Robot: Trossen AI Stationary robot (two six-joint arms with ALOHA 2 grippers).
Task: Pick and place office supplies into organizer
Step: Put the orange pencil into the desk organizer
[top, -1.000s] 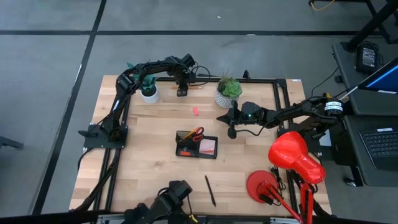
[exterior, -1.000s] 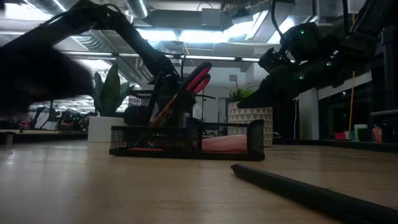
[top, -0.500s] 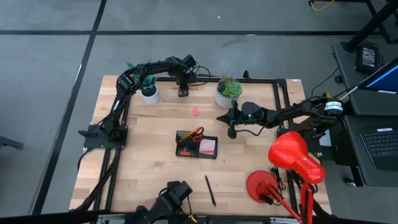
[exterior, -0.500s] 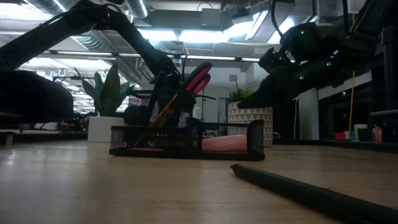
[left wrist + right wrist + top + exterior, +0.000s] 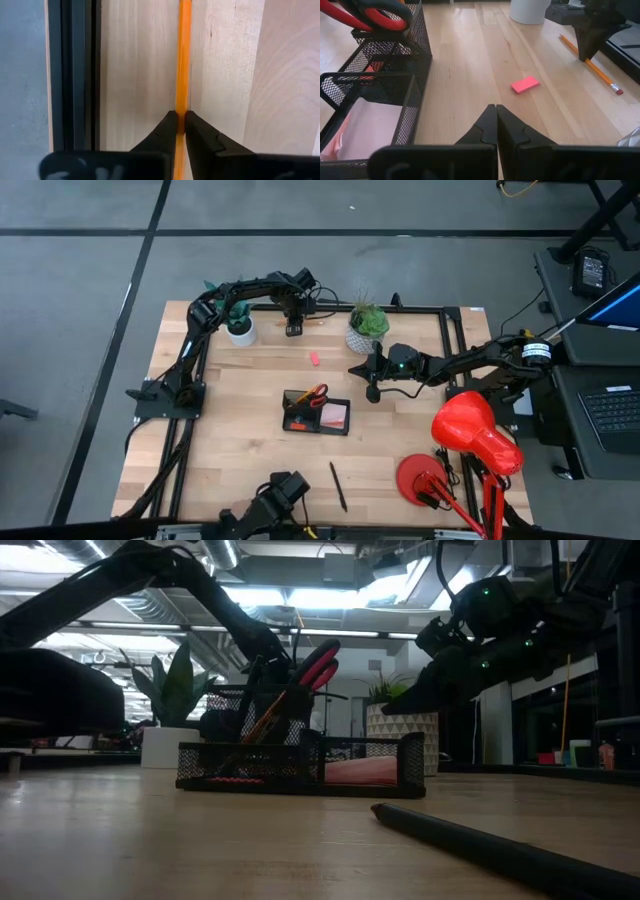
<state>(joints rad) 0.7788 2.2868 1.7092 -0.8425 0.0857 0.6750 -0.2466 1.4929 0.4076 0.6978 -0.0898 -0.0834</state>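
Little has shifted since the earlier frames: both arms sit where they were, and the only change is at the left gripper, whose jaws have closed in on the orange pencil. Table, high view: the organizer sits just left of frame centre, already holding the red-handled scissors upright in its taller compartment and the pink sticky-note block in the flat compartment beside them. Still out on the table: a dark pen in the lower centre of the frame, a small pink eraser above the organizer, and the pencil along the top edge of the table, between the two potted plants. So the task looks roughly half done, with three loose items left. Left arm reaches from its base at mid-left up and across to the upper centre of the frame, wrist pointing down; in the left wrist view its jaws are pinched on the pencil, which still lies flat on the wood. Right gripper hovers right of centre, near the organizer, jaws pressed together on nothing, waiting.
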